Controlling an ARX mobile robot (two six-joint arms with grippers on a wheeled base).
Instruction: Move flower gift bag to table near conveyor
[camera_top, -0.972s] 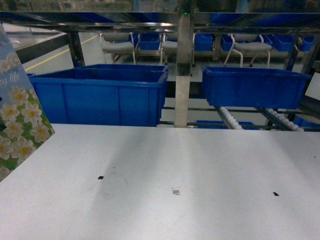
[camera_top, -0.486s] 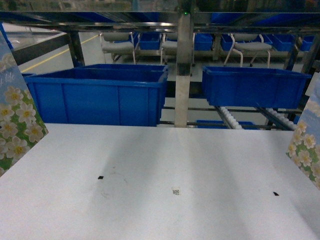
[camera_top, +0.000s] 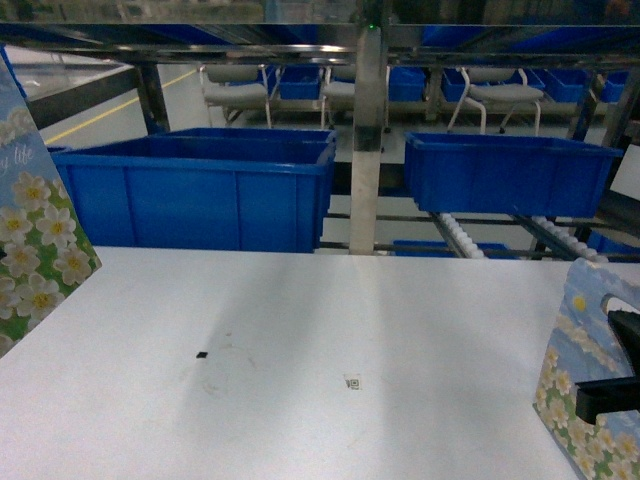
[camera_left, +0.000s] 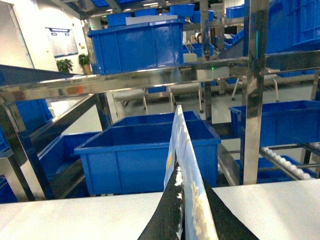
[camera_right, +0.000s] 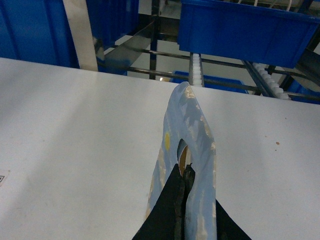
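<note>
Judging by how things lie, the carry looks mostly done and the set-down is what remains; two flower gift bags show in the head view, one at each edge of the white desk (camera_top: 330, 330).

Pinched in the right tool (camera_right: 183, 176) is the right flower gift bag (camera_top: 588, 385); in the right wrist view the black jaws are closed tight on the bag's rim just under its handle cut-out, and the bag rises straight ahead of the tool with bare desk spreading beyond it; whether its base touches the desk I cannot tell, since the bottom runs out of the picture.

Clamped in the left tool (camera_left: 183, 187) is the left flower gift bag (camera_top: 35, 240); the jaws are shut on its thin upper edge, which stands edge-on directly in front of the tool, with a blue bin (camera_left: 150, 157) further ahead.

Beyond both tools, past the far edge of the desk, stands the conveyor (camera_top: 460, 238) with its white rollers, so the bags are already at the right place.

Left to do, as I judge it: lower each bag until it stands on the desk, open the jaws, and draw back without tipping it.
</note>
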